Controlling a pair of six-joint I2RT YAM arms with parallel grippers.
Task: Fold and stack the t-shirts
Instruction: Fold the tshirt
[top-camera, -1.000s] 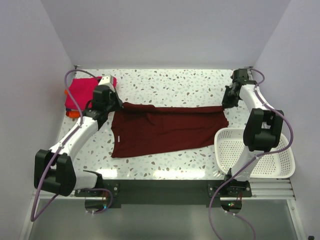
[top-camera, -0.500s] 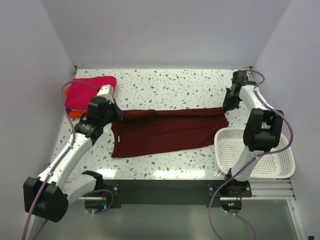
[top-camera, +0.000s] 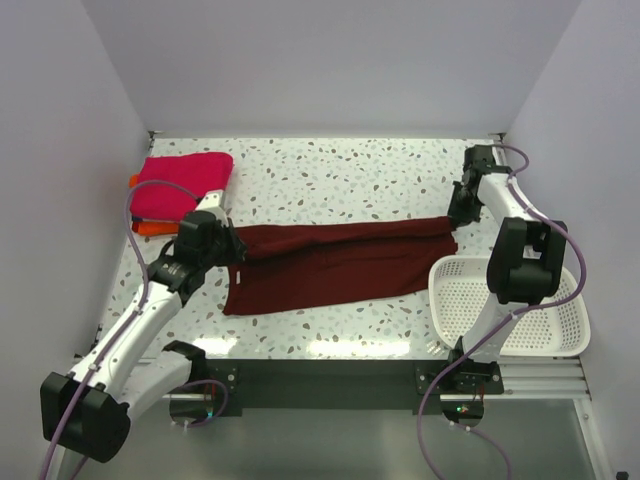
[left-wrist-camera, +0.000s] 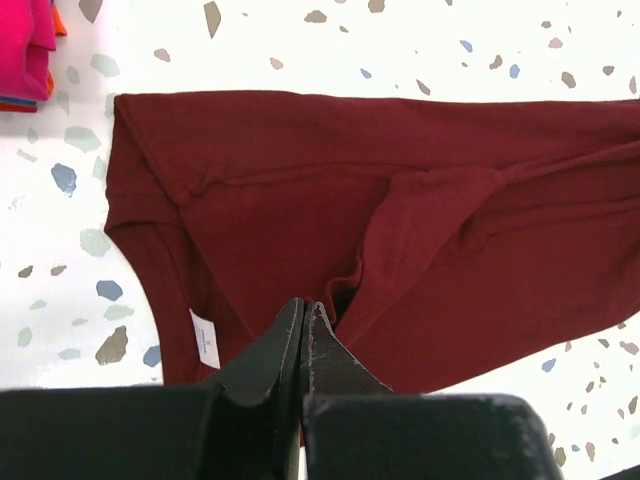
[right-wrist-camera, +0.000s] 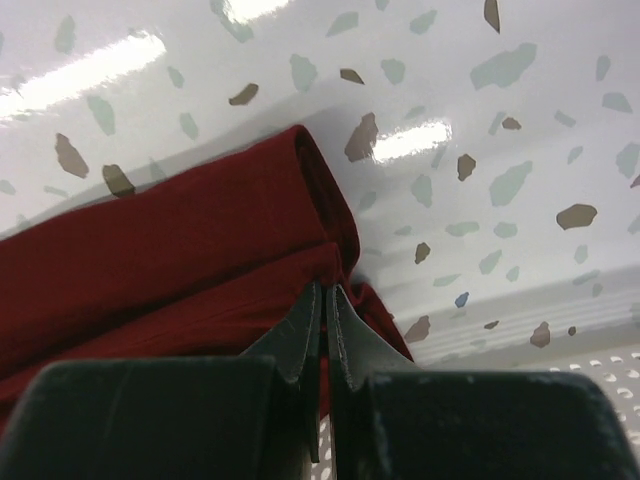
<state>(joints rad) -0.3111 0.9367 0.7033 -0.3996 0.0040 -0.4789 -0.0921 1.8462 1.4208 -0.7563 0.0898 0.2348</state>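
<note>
The dark maroon t-shirt (top-camera: 340, 265) lies stretched left to right across the middle of the table. Its far edge is held up at both ends as a narrow band over the lower part. My left gripper (top-camera: 236, 243) is shut on its left end, and the left wrist view shows the closed jaws (left-wrist-camera: 303, 308) above the shirt (left-wrist-camera: 300, 200). My right gripper (top-camera: 452, 214) is shut on its right end, with maroon cloth (right-wrist-camera: 150, 260) pinched at the fingertips (right-wrist-camera: 323, 290). The folded magenta-pink t-shirt (top-camera: 185, 180) lies on an orange one (top-camera: 147, 228) at the far left.
A white slotted basket (top-camera: 520, 320) stands at the near right, just in front of the shirt's right end; its rim shows in the right wrist view (right-wrist-camera: 600, 370). The speckled table (top-camera: 350, 170) is walled at the back and both sides.
Both grippers have drawn the shirt's far edge toward the near side, so the shirt looks narrower front to back. The left gripper has pulled back away from the pink stack.
</note>
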